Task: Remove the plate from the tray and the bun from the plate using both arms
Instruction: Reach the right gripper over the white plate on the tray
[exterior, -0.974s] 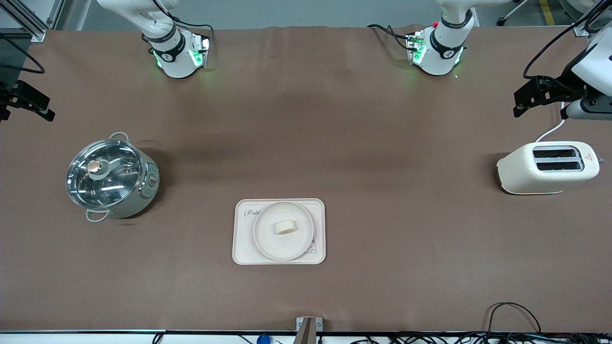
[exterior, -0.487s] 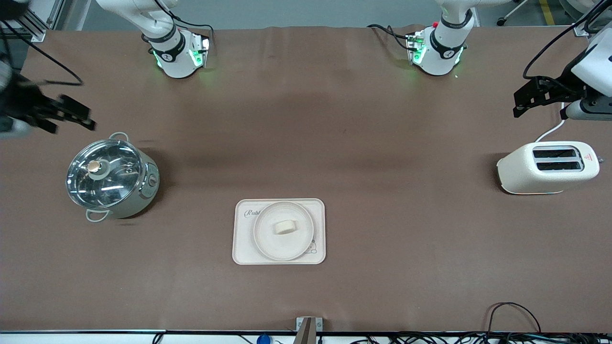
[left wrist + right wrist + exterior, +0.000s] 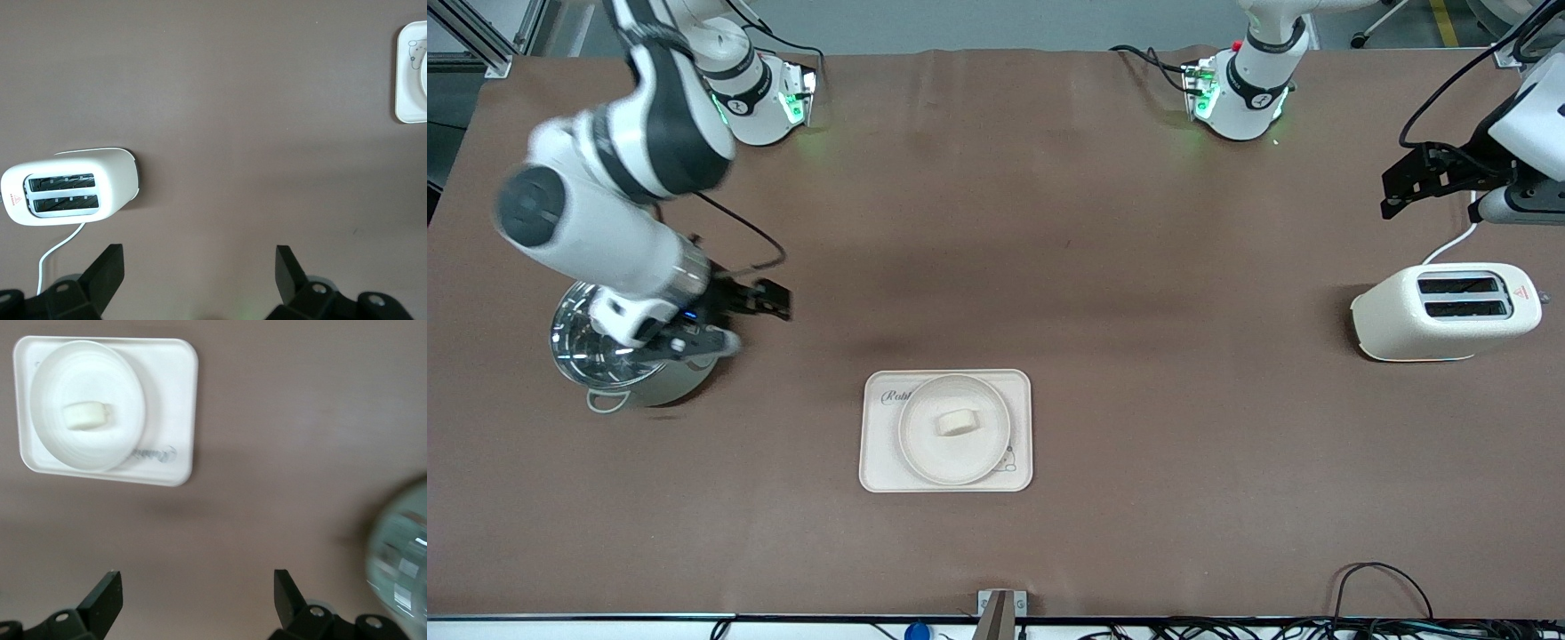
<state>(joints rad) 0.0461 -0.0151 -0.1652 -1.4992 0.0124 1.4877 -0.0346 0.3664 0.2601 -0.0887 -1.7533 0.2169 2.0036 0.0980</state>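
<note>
While the bun (image 3: 956,421) lies on the plate (image 3: 925,444): it sits near the plate's middle, long side across, touching nothing else.
Plate: round and cream-white, resting on the tray (image 3: 880,467), covering most of it.
Tray: rectangular, cream, with script lettering partly hidden under the plate; it lies on the brown surface (image 3: 1138,498) about midway between the two arms' ends, nearer to the front camera than the pot and the toaster.
Right gripper (image 3: 760,302): in the air beside the pot (image 3: 618,387), over the surface on the side toward the tray; its fingers (image 3: 103,603) stand wide apart with nothing between them. In the right wrist view the tray, plate and bun show well apart from the fingers, and the pot's glass lid shows blurred at the edge.
Right arm: reaches out from its base and hangs over the pot, hiding much of the lid.
Left gripper (image 3: 1418,178): up in the air near the toaster (image 3: 1396,324) at the left arm's end of the surface; its fingers (image 3: 107,270) are spread wide and hold nothing.
Toaster: white, two slots, standing on the surface, a white cord trailing from it.
</note>
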